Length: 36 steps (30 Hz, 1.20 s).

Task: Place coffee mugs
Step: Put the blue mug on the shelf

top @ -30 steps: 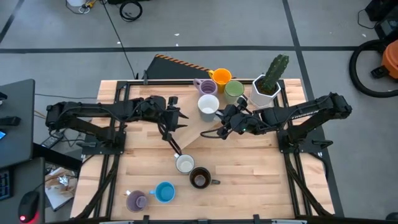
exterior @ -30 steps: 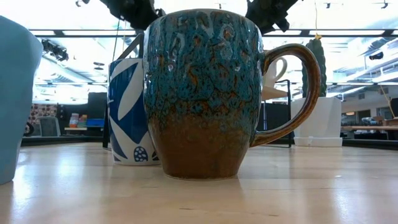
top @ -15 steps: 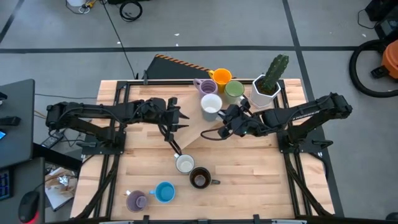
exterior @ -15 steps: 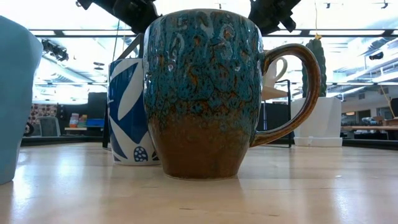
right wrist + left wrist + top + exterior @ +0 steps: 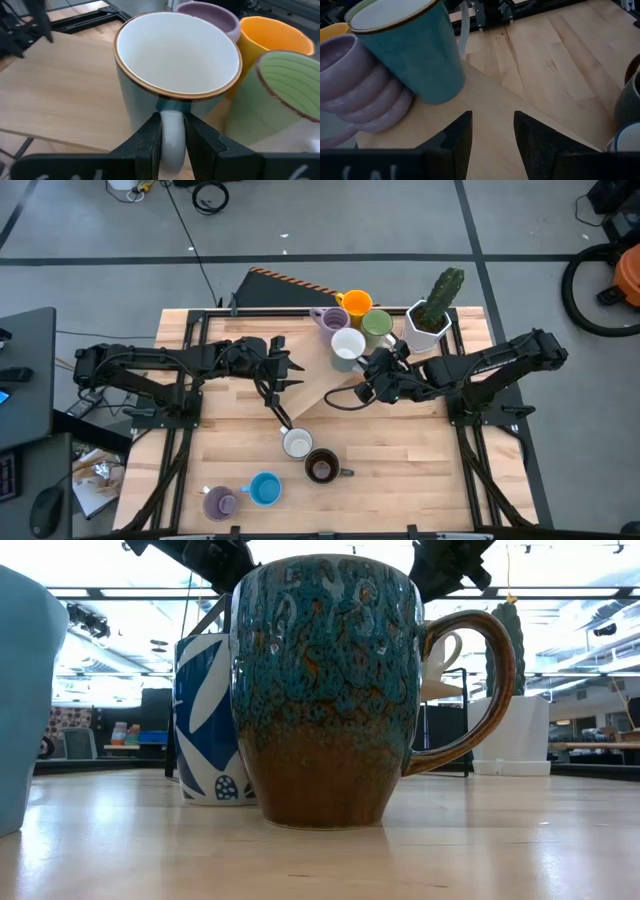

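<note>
A mug [image 5: 347, 345], teal outside and white inside with a gold rim, hangs over the far end of a pale wooden board [image 5: 325, 392], with my right gripper [image 5: 172, 125] shut on its handle. Just beyond it stand the purple [image 5: 328, 319], orange [image 5: 357, 303] and green [image 5: 376, 326] mugs. My left gripper [image 5: 492, 131] is at the board's left side, fingers apart with bare board showing between them; I cannot tell whether it touches the board. Toward the near edge stand a white-and-blue mug [image 5: 297, 443], a dark brown one [image 5: 321, 467], a blue one [image 5: 265, 488] and a purple one [image 5: 219, 502]. My right gripper pinches the mug's white handle [image 5: 172, 142] between its two fingers [image 5: 150, 137], which sit on either side of the loop. They come from the table's right and near side, slanting down. The mug is nearly upright with its mouth facing up; I cannot tell whether its base touches the board.
A white angular pot with a cactus [image 5: 430, 320] stands at the far right, close to my right arm. In the low view the brown mug [image 5: 330, 690] fills the middle and hides most of the table behind it. Bare wood lies at the near right.
My right gripper has carried the teal mug a short way toward the table's far right, closer to the purple and green mugs, and has rolled a little, keeping its hold on the handle.
</note>
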Motion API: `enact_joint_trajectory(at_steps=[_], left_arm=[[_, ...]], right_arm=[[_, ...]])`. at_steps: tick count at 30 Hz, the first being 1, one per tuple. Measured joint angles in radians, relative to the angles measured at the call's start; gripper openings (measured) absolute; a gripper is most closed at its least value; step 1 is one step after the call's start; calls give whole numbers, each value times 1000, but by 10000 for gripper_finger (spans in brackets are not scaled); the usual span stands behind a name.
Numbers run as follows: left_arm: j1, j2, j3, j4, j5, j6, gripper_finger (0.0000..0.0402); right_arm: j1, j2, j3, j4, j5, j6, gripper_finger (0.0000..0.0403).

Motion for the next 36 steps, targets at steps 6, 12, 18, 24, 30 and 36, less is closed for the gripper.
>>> enact_joint_trajectory(at_steps=[6,12,18,24,30,36], left_arm=[[0,0,0,0,0,0,150],[0,0,0,1,0,0,150],[-2,0,0,1,0,-5,150],[-7,0,0,1,0,-15,150],[-7,0,0,1,0,-27,150],[-6,0,0,1,0,-27,150]], right_arm=[[26,-11,-3,-27,31,21,84],[41,-24,-3,-48,54,26,84],[36,-25,-3,-86,75,76,84],[35,-24,-3,-94,109,85,84],[26,-24,-3,-92,111,85,84],[26,-24,-3,-102,114,95,84]])
